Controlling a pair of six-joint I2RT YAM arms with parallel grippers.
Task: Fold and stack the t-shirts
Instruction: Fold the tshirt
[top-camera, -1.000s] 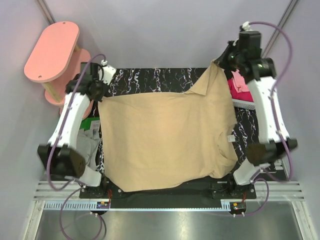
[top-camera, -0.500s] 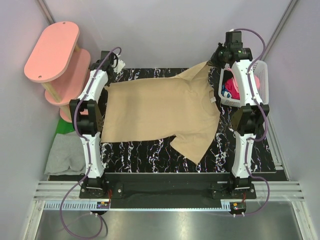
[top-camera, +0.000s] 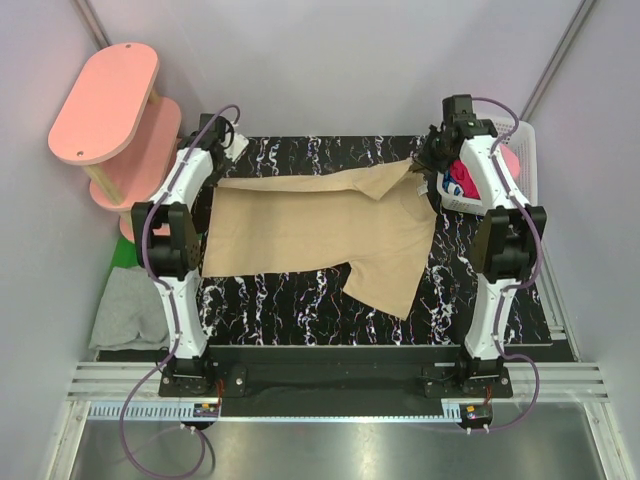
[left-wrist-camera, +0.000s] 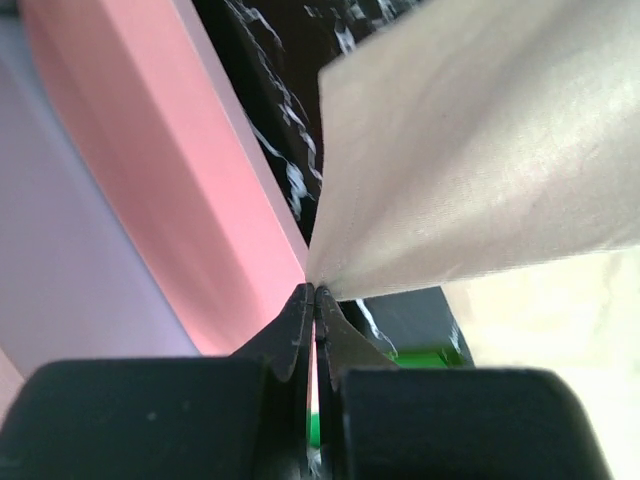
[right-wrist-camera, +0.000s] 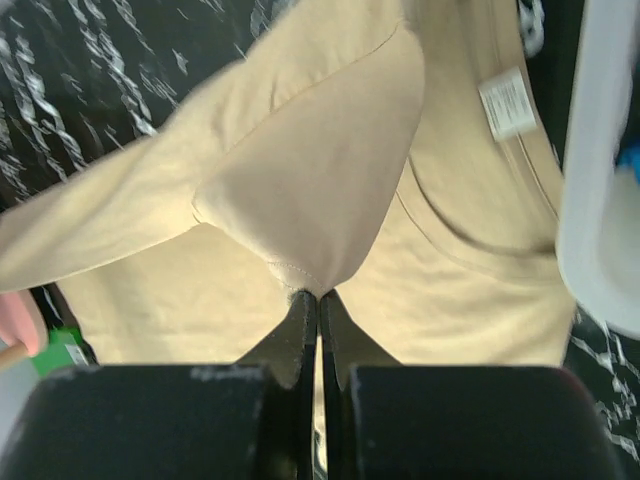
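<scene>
The tan t-shirt lies spread over the far part of the black marbled table, one sleeve pointing toward the near right. My left gripper is shut on its far left corner. My right gripper is shut on its far right sleeve, held a little above the cloth. A grey t-shirt and a green one lie off the table's left edge. Pink and magenta shirts sit in the white basket.
Rigid pink oval shelves stand at the far left, close to my left gripper, and show in the left wrist view. The basket's white rim is right beside my right gripper. Walls close the far side.
Both arms have come down, lowering the tan shirt flatter on the table's far part.
</scene>
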